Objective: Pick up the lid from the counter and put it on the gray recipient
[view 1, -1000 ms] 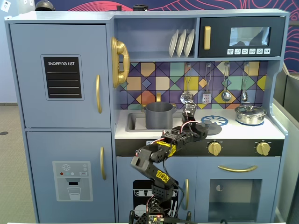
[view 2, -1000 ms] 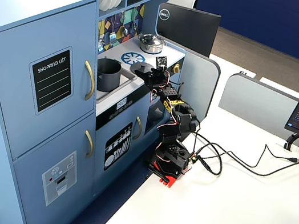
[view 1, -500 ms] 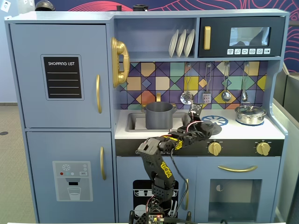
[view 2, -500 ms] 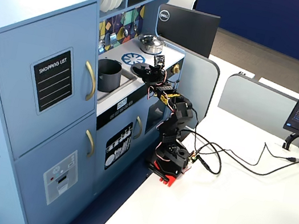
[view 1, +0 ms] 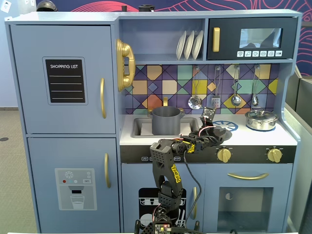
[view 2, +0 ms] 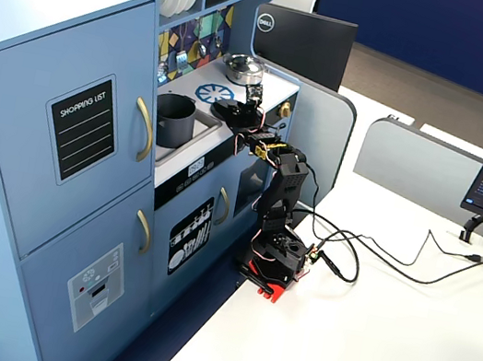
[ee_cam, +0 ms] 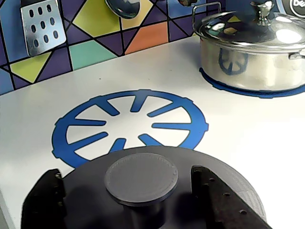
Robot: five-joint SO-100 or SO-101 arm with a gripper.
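Closest to me, my gripper has a dark finger on each side of the round knob of the lid. In the wrist view the fingers look close to the knob, but I cannot tell whether they actually pinch it or stand just off it. The lid is a flat, matte dark-gray disc with a fine printed grain; whether it rests on the counter or hangs just above it I cannot tell.

My worry is the knob: it is short, smooth and round, so a shallow or off-centre grip could let the disc tilt or slip out on the way across.

Just beyond the lid lies the blue burner print, flat on the pale, smooth worktop. Further right sits the shiny silver pot under its own lid, and a careless swing might clip it.

In a fixed view, the gray recipient, a matte open cylinder, stands in the sink recess well to the left. Its rim is barely wider than the lid, so a skewed approach would leave the disc cocked on the edge.
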